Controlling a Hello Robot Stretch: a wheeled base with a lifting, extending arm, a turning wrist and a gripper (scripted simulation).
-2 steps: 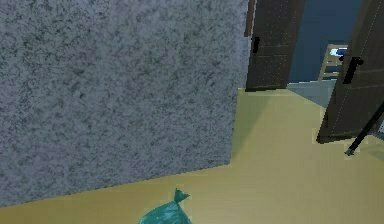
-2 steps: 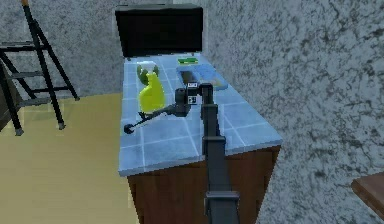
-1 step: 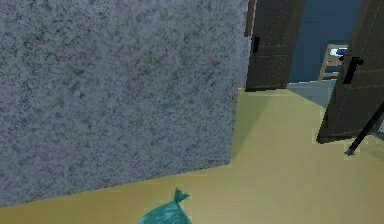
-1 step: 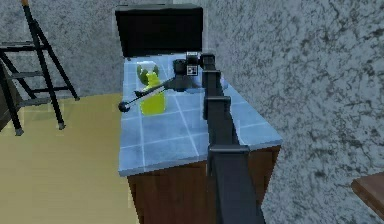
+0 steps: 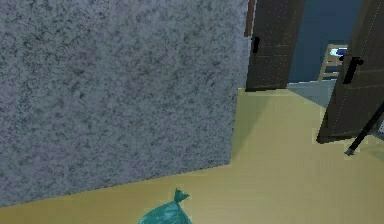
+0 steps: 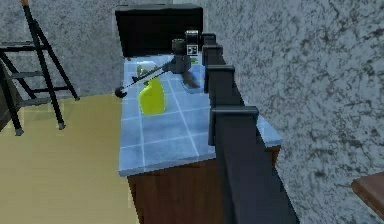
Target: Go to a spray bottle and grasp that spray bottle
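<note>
Teal knotted thing [image 5: 169,212] half below bottom edge

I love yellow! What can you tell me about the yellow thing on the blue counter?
The yellow thing is small, a bit see-through, like plastic, wider at the bottom. It stands on the blue tiled counter, around the middle of its length, before a black box. The gripper is right by its top; I cannot tell whether they touch.
</note>
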